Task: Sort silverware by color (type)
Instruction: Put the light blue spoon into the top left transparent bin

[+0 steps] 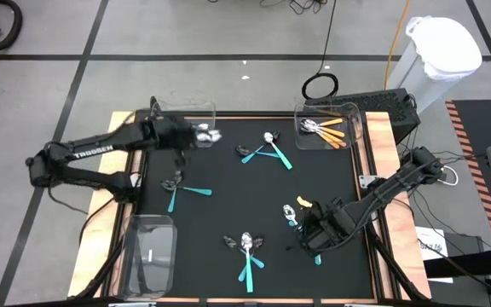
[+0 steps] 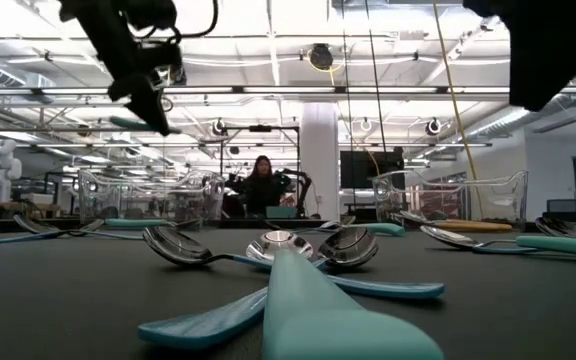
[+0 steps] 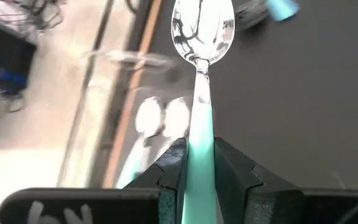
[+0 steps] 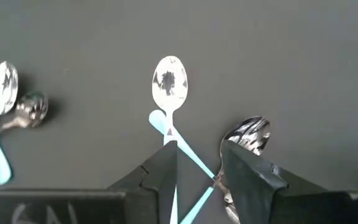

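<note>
Teal handle (image 3: 199, 163) fills the gap between our left jaws, which pinch it from both sides; its shiny silver bowl (image 3: 202, 30) juts straight out ahead of them, so the left gripper (image 3: 197, 180) carries this spoon in the air, beside the clear bin (image 1: 186, 115) at the tabletop's far left corner. We judge the piece light and rigid, but the smooth plastic could slip or swivel in a narrow pinch; mid-handle, as here, looks the safest hold.

Our right gripper (image 4: 197, 163) hangs low with its jaws spread, empty. Between them runs the thin teal handle of a second spoon (image 4: 169, 81), bowl pointing away from the jaws; another teal handle crosses under it, and a dark-headed piece (image 4: 248, 134) lies just beside one jaw. A close on the straight handle should take the spoon cleanly, though the crossing handle may drag along.

Farther out, loose teal spoons lie in small clusters on the black tabletop (image 1: 228, 170). A teal-handled piece (image 1: 305, 204) rests near the right gripper, and orange-handled silverware (image 1: 326, 130) lies in the bin at the far right corner.
</note>
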Controlling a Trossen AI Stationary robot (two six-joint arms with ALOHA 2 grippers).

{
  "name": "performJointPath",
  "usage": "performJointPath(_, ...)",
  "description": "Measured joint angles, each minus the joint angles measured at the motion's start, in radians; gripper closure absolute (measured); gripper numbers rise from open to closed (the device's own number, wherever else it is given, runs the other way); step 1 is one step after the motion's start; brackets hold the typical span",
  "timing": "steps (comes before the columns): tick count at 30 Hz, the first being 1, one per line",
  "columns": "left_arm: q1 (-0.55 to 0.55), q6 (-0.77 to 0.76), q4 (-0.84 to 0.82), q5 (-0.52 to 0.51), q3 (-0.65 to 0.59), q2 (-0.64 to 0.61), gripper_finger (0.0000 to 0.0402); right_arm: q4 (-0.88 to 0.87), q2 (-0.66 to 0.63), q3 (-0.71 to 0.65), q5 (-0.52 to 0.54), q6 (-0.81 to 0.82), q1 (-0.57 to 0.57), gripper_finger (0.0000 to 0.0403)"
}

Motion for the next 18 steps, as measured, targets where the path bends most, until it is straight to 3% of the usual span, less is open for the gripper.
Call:
performJointPath(3, 0.151, 0.160, 0.006, 0.069, 0.000, 0.021, 0.0339, 0.022, 0.000, -0.015, -0.005, 0.072, -0.004, 0.0277)
performJointPath(8, 0.317, 0.268, 0.064, 0.106, 0.000, 0.091, 0.0339, 0.057, 0.000, -0.017, -0.021, 0.157, -0.012, 0.0277)
performJointPath(14, 0.405, 0.290, 0.166, 0.107, 0.000, 0.181, 0.0333, 0.057, 0.000, -0.017, -0.021, 0.282, -0.012, 0.0277)
performJointPath(18, 0.412, 0.291, 0.173, 0.115, 0.000, 0.226, 0.0299, 0.055, 0.000, -0.017, -0.001, 0.305, -0.017, 0.0268)
